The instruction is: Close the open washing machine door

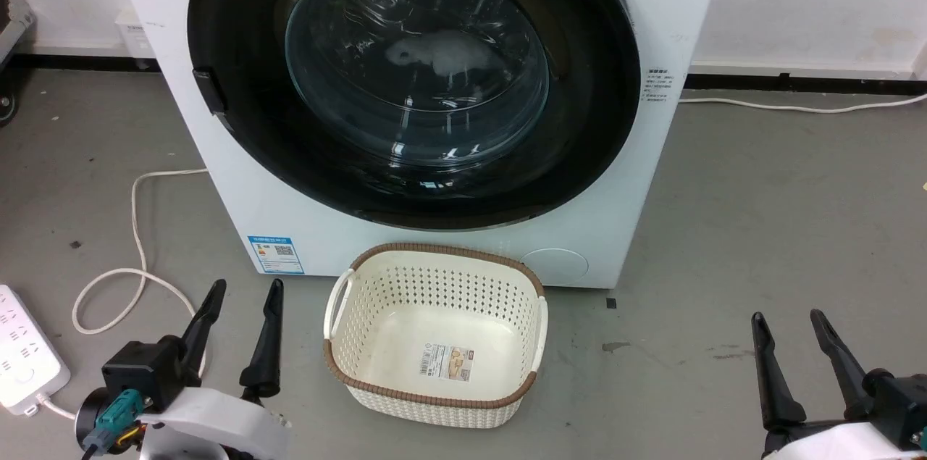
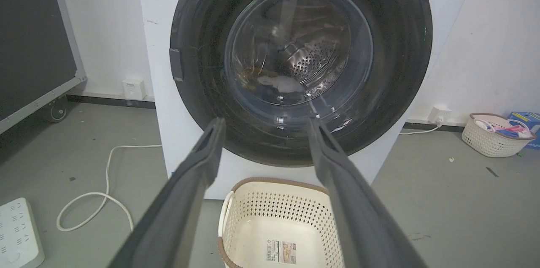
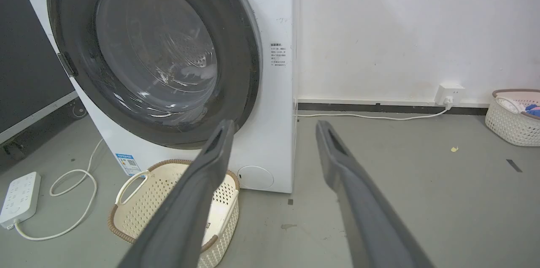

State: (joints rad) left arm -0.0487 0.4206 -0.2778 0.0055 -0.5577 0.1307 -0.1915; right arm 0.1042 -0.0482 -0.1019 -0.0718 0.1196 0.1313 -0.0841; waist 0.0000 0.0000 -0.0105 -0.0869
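Grey floor (image 1: pixel 760 228) holds a cream basket (image 1: pixel 434 409) just before the shut washing machine door (image 1: pixel 239 156); left gripper (image 1: pixel 246 287) and right gripper (image 1: pixel 788 317) gape wide, empty, nearer.

The left gripper (image 1: pixel 246 287) sits low on the robot's left, its two dark fingers parted, pointing forward and holding nothing, with the pale left forearm (image 1: pixel 217 420) behind it. The right gripper (image 1: pixel 787 316) sits low on the right, well apart from it, fingers likewise spread and empty.
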